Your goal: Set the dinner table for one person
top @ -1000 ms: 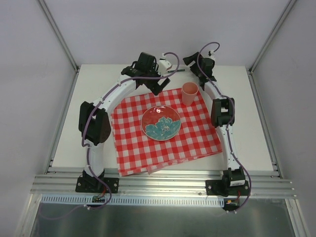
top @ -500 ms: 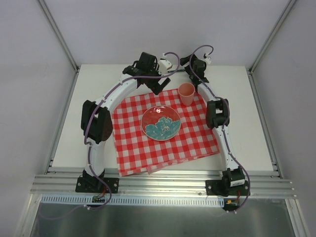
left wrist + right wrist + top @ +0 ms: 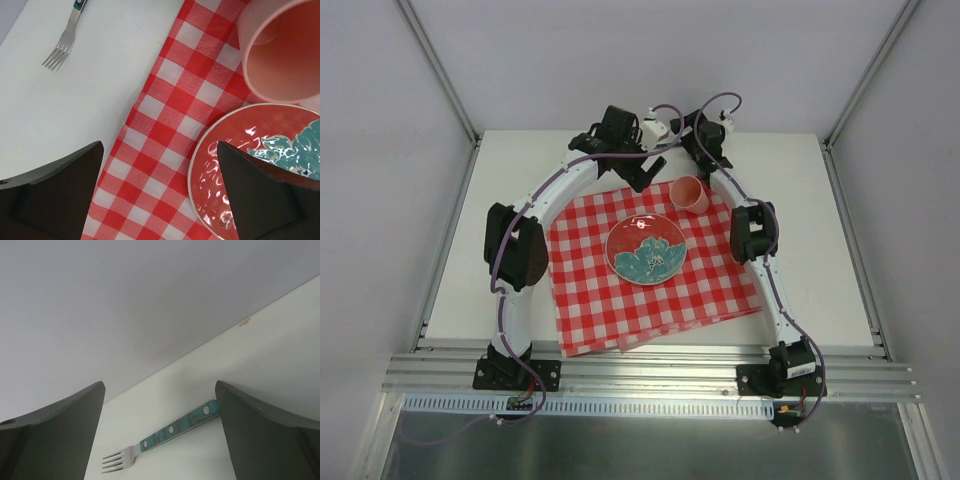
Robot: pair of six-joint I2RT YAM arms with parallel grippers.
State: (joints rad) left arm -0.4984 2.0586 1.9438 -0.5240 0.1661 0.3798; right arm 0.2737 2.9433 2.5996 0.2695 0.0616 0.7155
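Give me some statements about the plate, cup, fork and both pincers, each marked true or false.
1. The round red plate with a teal flower lies on the red-and-white checked cloth. True.
2. The teal-handled metal fork lies on the plate. False: the fork lies on the bare off-white tabletop, off the cloth.
3. The pale pink cup is on the cloth. True.
4. The left pincer is shut on the fork. False: that pincer is open and empty.
5. The right pincer is open. True.
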